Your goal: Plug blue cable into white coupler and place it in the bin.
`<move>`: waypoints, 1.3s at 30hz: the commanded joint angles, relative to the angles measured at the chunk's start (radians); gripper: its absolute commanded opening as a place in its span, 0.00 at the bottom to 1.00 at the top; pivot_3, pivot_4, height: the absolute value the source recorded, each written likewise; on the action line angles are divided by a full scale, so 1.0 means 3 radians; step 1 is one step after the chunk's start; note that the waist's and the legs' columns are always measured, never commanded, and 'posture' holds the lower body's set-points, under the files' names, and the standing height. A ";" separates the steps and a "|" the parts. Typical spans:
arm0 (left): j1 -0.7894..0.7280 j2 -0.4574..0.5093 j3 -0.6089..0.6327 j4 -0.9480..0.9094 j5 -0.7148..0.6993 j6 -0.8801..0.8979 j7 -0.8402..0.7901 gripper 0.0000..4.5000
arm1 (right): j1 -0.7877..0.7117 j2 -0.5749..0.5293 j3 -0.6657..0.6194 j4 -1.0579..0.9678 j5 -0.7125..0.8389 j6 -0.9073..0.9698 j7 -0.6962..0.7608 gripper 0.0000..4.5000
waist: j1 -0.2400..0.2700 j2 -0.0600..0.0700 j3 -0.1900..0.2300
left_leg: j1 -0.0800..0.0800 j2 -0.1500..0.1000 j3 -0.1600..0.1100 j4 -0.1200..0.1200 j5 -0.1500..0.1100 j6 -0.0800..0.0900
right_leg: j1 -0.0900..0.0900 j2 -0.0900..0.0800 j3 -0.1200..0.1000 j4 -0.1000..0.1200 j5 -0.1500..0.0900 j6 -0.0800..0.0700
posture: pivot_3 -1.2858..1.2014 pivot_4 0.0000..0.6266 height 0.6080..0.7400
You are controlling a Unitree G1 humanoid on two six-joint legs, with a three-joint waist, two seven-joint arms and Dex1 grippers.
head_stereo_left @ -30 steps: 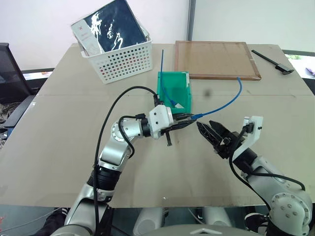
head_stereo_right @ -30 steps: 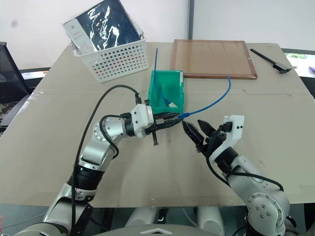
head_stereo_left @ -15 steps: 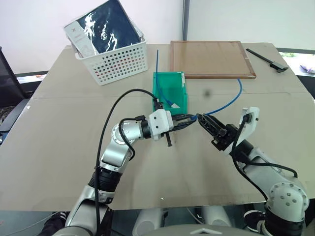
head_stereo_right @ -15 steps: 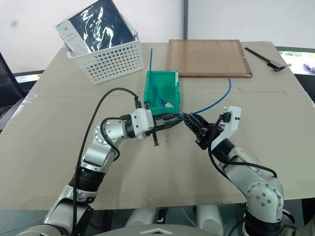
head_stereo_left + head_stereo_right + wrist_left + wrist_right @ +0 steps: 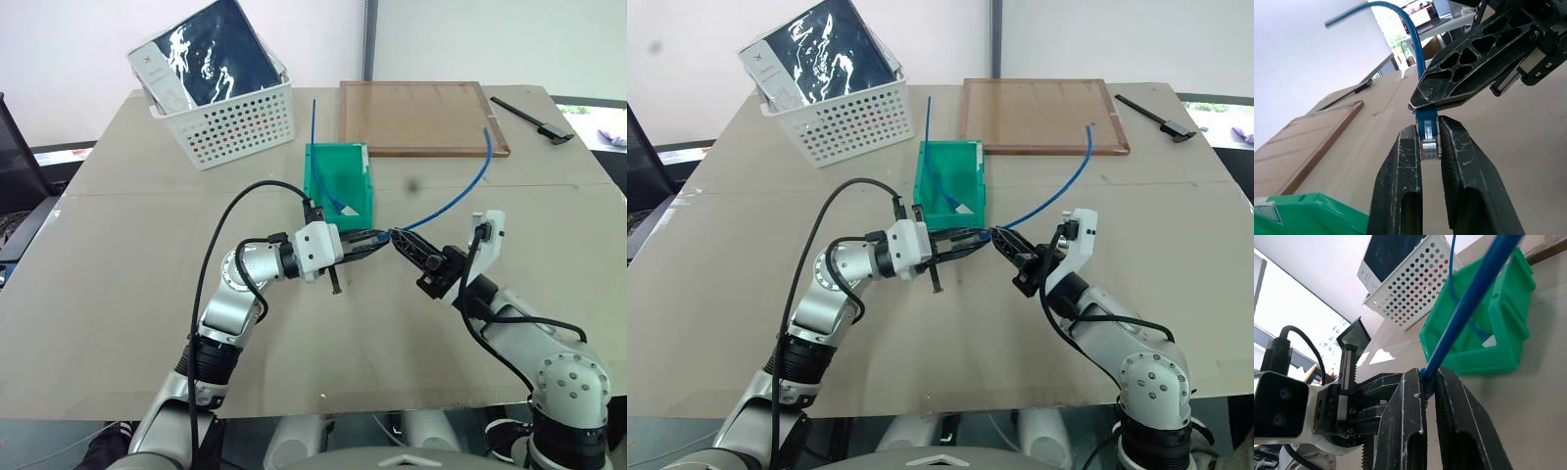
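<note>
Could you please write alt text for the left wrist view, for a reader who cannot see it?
The left gripper is shut on the clear plug of the blue cable, while the right gripper pinches the cable just above it. Behind lie a wooden board and a corner of the green bin.

We cannot find the white coupler with certainty: where the left gripper (image 5: 377, 238) and the right gripper (image 5: 402, 240) meet, everything is too small in the head views. In the left wrist view, the plug (image 5: 1429, 142) of the blue cable (image 5: 453, 199) sits between the fingers (image 5: 1400, 166). The floor of the bin (image 5: 318, 184) is partly hidden by its own walls.
</note>
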 commanded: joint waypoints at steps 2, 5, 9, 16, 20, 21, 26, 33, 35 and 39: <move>0.0021 -0.0005 -0.0006 -0.0134 -0.0099 0.0100 0.0010 0.00 | -0.0047 -0.0039 0.0082 -0.0071 0.0117 -0.0070 0.0030 0.01 | 0.0000 0.0000 0.0000 | 0.0000 0.0000 0.0000 0.0000 0.0000 0.0000 | 0.0000 0.0000 0.0000 0.0000 0.0000 0.0000 | 0.52 0.24 1.00; 0.0086 0.0047 0.0087 -0.0265 -0.0252 0.0399 0.0043 0.27 | -0.0042 -0.0080 0.0084 -0.0048 0.0133 -0.0097 0.0053 0.00 | -0.0006 0.0000 0.0000 | 0.0000 0.0000 0.0000 0.0000 0.0000 0.0000 | 0.0000 0.0000 0.0000 0.0000 0.0000 0.0000 | 0.52 0.24 1.00; 0.0295 0.0258 0.0327 -0.0516 -0.0426 0.0882 0.0163 0.68 | -0.0046 -0.0175 0.0051 0.0015 0.0175 -0.0123 0.0117 0.00 | -0.0016 0.0000 0.0000 | 0.0000 0.0001 0.0000 0.0000 0.0000 0.0000 | 0.0000 0.0001 0.0000 0.0000 0.0000 0.0000 | 0.52 0.24 1.00; 0.0777 0.0715 0.1191 -0.0953 -0.0973 0.1778 0.0499 0.99 | -0.0118 -0.0327 -0.0012 0.0220 0.0191 -0.0185 0.0322 0.00 | -0.0018 0.0002 0.0002 | 0.0002 0.0006 0.0001 -0.0002 0.0000 0.0000 | -0.0001 0.0004 0.0002 0.0000 -0.0001 0.0000 | 0.52 0.24 1.00; 0.1145 0.1029 0.1668 -0.0874 -0.0986 0.1858 0.0459 0.99 | -0.0178 -0.0348 0.0022 0.0365 0.0114 -0.0213 0.0453 0.00 | -0.0016 0.0002 0.0002 | 0.0002 0.0007 0.0001 -0.0003 0.0000 0.0000 | -0.0001 0.0005 0.0001 0.0000 -0.0001 0.0000 | 0.52 0.24 1.00; 0.1248 0.1101 0.1732 -0.0792 -0.0986 0.1786 0.0339 0.99 | -0.0197 -0.0347 0.0040 0.0400 0.0086 -0.0214 0.0492 0.00 | -0.0015 0.0003 0.0002 | 0.0003 0.0007 0.0002 -0.0004 0.0000 0.0000 | -0.0001 0.0005 0.0002 -0.0001 -0.0001 -0.0001 | 0.52 0.24 1.00; 0.1476 0.1310 0.1797 -0.0430 -0.1010 0.1693 -0.0059 0.99 | -0.0238 -0.0343 0.0107 0.0468 -0.0006 -0.0208 0.0625 0.00 | 0.0009 0.0003 0.0002 | 0.0002 0.0006 0.0002 -0.0006 0.0000 0.0000 | -0.0002 0.0004 0.0000 -0.0002 -0.0001 -0.0001 | 0.52 0.24 1.00; 0.1207 0.1357 0.1455 0.0219 -0.0653 0.1184 -0.0396 0.99 | -0.0141 -0.0344 0.0113 0.0399 -0.0092 -0.0241 0.0655 0.00 | 0.0002 0.0000 0.0001 | 0.0001 0.0007 0.0002 -0.0006 0.0000 0.0000 | -0.0003 0.0002 0.0000 -0.0002 -0.0001 -0.0002 | 0.52 0.24 1.00; 0.1037 0.1346 0.1335 0.0420 -0.0561 0.1069 -0.0459 0.99 | -0.0107 -0.0335 0.0117 0.0363 -0.0112 -0.0256 0.0638 0.00 | 0.0016 0.0000 0.0000 | 0.0001 0.0006 -0.0002 -0.0007 0.0000 -0.0001 | -0.0002 0.0002 -0.0004 -0.0002 -0.0001 -0.0002 | 0.52 0.24 1.00; 0.0767 0.1311 0.1167 0.0841 -0.0417 0.0799 -0.0579 0.99 | -0.0048 -0.0323 0.0103 0.0290 -0.0139 -0.0286 0.0603 0.00 | -0.0003 0.0000 0.0001 | 0.0001 0.0005 0.0003 -0.0006 0.0000 0.0000 | -0.0003 0.0001 0.0001 -0.0003 0.0000 -0.0001 | 0.52 0.24 1.00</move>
